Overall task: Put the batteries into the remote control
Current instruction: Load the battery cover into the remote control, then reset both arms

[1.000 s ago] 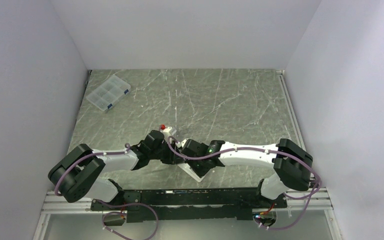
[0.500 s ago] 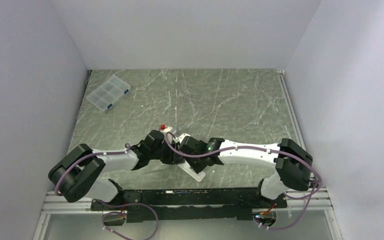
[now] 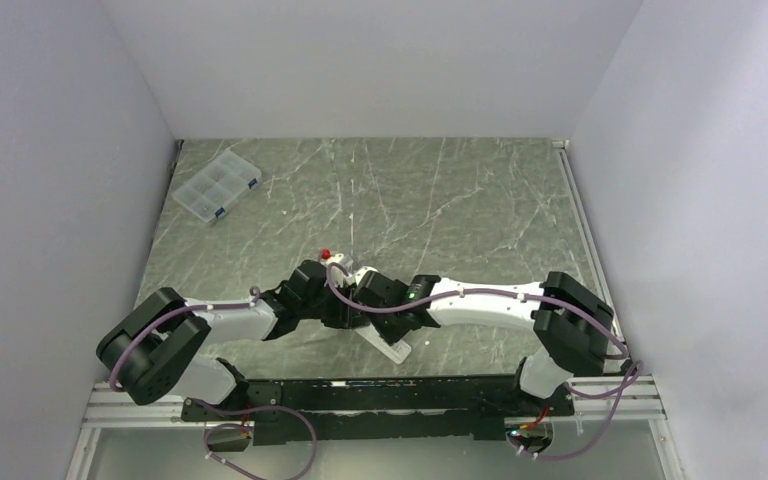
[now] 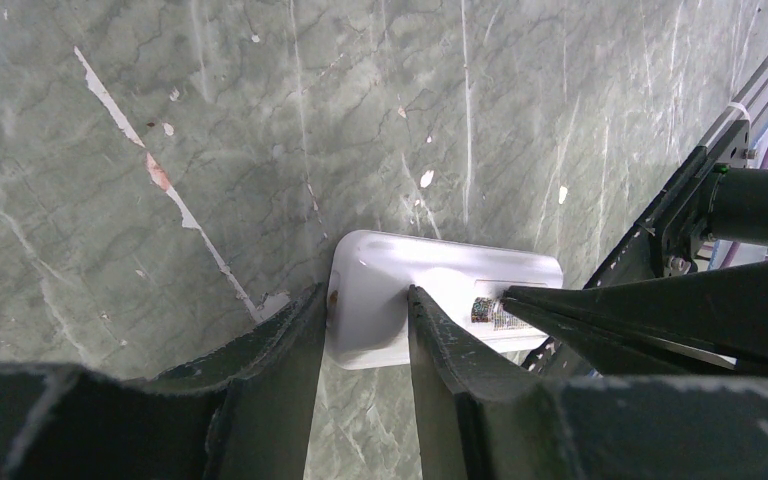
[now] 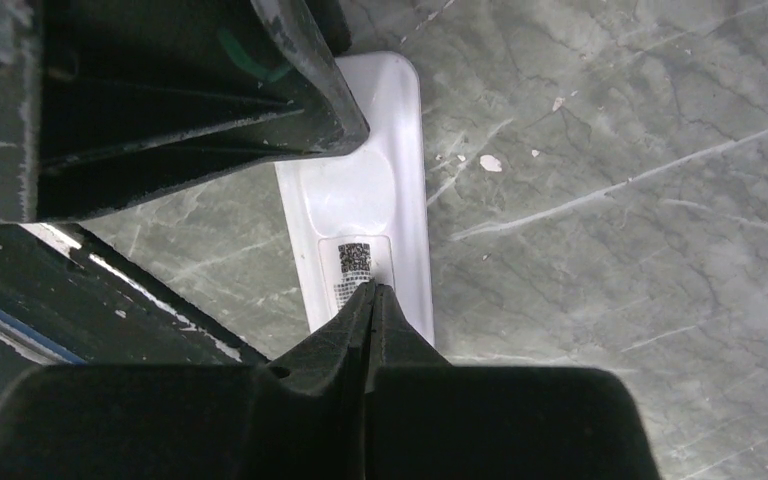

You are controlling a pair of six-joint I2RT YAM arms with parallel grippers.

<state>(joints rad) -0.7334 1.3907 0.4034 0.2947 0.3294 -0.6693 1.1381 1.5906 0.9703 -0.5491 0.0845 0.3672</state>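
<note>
The left gripper (image 4: 365, 300) stood narrowly parted over the white remote control (image 4: 450, 285). The remote's rounded end lay in the gap, with one finger at that end and the other across its body; whether they pinched it could not be told. The remote lay flat on the green table (image 4: 110, 150). The right gripper (image 5: 371, 292) had its fingers pressed together, their tip at the remote's printed label (image 5: 354, 262).

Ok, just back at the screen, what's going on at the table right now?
Both arms meet over the remote control, which is back side up. The left gripper is partly open around one end of it. The right gripper, fingers shut, has its tips at the printed label on the back. No batteries show in any view.
</note>
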